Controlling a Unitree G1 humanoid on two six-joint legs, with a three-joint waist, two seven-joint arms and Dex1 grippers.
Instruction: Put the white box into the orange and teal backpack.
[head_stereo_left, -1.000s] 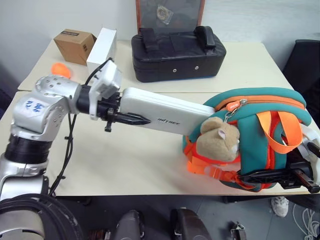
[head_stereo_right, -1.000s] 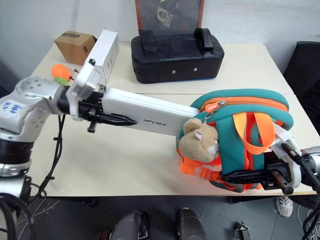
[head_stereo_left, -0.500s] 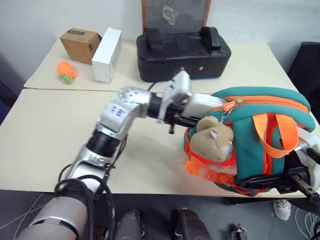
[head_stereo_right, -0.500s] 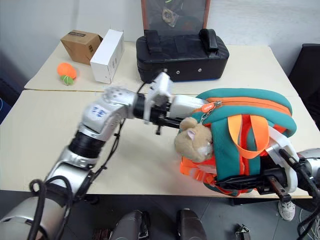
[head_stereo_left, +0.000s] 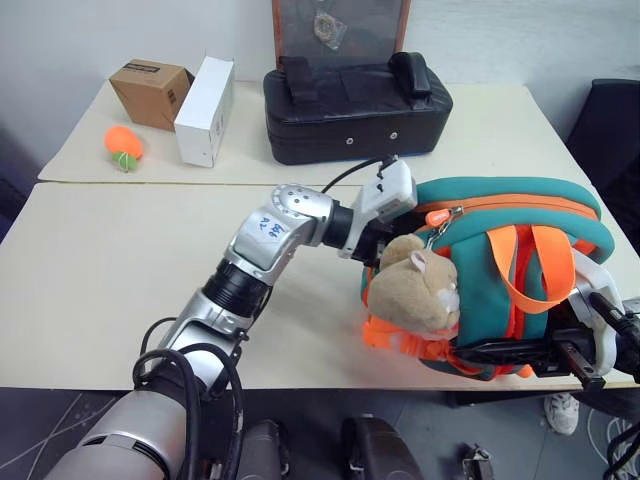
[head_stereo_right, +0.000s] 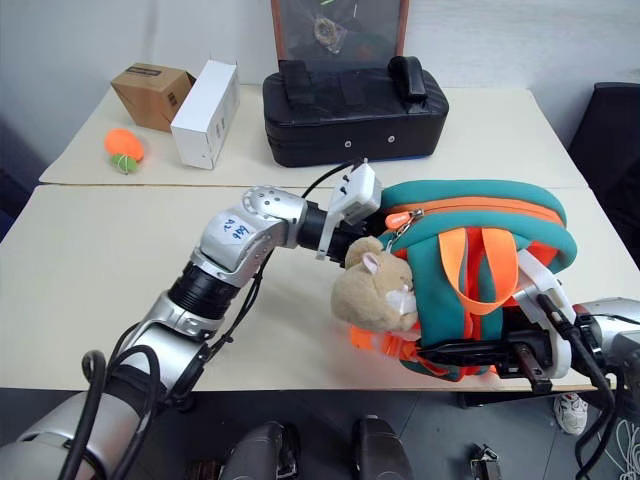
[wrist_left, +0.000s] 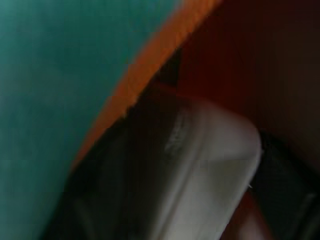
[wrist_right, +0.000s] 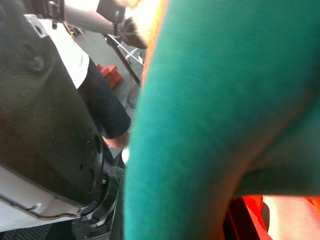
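Beige tabletop (head_stereo_left: 120, 290) carries the orange and teal backpack (head_stereo_left: 500, 260). White box (wrist_left: 210, 165) lies inside the backpack's opening. Left gripper (head_stereo_left: 385, 240) reaches into that opening, its fingers opening. Right gripper (head_stereo_left: 575, 352) pinches the backpack's lower edge shut.

White box (wrist_left: 210, 165) inside backpack (head_stereo_left: 500, 200); black case (head_stereo_left: 355, 105) behind

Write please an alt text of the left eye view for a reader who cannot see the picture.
The robot's left arm reaches across a beige table, its wrist at the opening of an orange and teal backpack that has a tan plush toy on its front. Behind stand a black case, a white carton, a brown cardboard box and an orange ball.
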